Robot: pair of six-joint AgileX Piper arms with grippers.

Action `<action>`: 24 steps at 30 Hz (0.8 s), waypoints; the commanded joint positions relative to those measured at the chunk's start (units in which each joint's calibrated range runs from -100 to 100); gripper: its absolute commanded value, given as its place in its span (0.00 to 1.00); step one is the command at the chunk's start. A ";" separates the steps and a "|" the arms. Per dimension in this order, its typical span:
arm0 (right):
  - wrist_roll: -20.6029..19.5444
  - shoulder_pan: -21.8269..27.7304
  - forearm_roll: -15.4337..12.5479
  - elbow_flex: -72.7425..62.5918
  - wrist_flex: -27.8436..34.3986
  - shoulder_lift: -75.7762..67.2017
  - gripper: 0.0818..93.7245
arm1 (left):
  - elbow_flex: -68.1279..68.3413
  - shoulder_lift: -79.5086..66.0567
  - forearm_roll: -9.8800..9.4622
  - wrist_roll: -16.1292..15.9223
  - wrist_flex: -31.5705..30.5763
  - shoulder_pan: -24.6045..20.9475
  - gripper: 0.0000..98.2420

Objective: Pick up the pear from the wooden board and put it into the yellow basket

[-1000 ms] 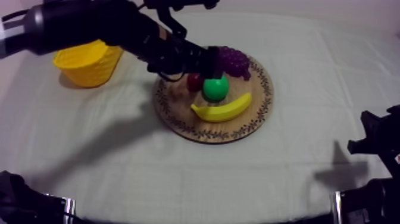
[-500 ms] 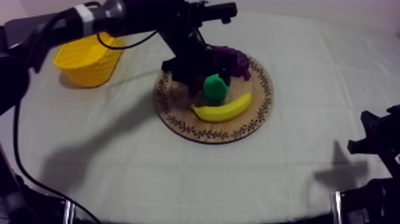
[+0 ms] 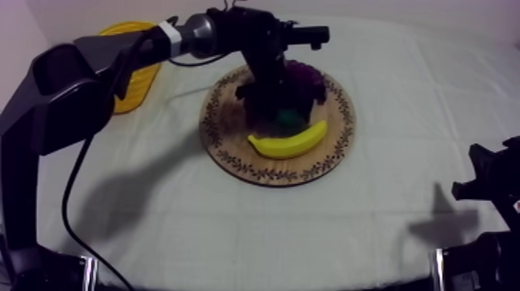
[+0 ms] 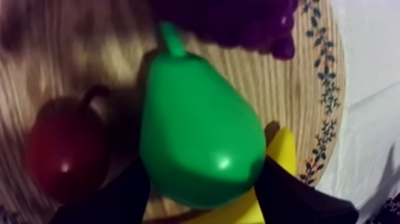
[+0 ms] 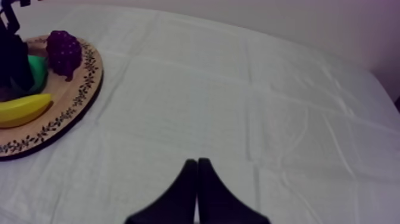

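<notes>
The green pear point(image 4: 199, 137) lies on the round wooden board point(image 3: 232, 159), between a small red fruit point(image 4: 62, 155), the purple grapes point(image 4: 238, 24) and the banana point(image 4: 280, 149). My left gripper point(image 4: 202, 202) is open, its black fingers point(image 4: 119, 199) standing either side of the pear's thick end. From above, the left gripper point(image 3: 278, 104) covers most of the pear point(image 3: 292, 118), behind the banana point(image 3: 288, 142). The yellow basket point(image 3: 135, 81) stands at the back left, partly behind the left arm. My right gripper point(image 5: 196, 167) is shut on nothing, over bare cloth.
The grapes point(image 3: 306, 77) sit at the board's far side, close to the left gripper. The right arm point(image 3: 495, 186) rests low at the table's right edge. The board point(image 5: 71, 113) lies well left of the right gripper.
The left arm has swung round and lowered onto the board, so its gripper now straddles and hides most of the pear. The fruit and the right arm have not moved.
</notes>
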 commanded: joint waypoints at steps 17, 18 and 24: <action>0.01 -0.01 0.00 0.04 -0.02 -0.02 0.00 | 5.33 -20.90 -8.78 4.43 5.20 -2.18 0.56; 0.01 -0.01 0.00 0.04 -0.02 -0.02 0.00 | 5.85 -23.10 -9.48 4.75 6.10 -2.71 0.56; 0.01 0.03 0.00 0.04 -0.02 -0.02 0.00 | 9.88 -33.40 -12.45 5.07 9.29 -7.89 0.57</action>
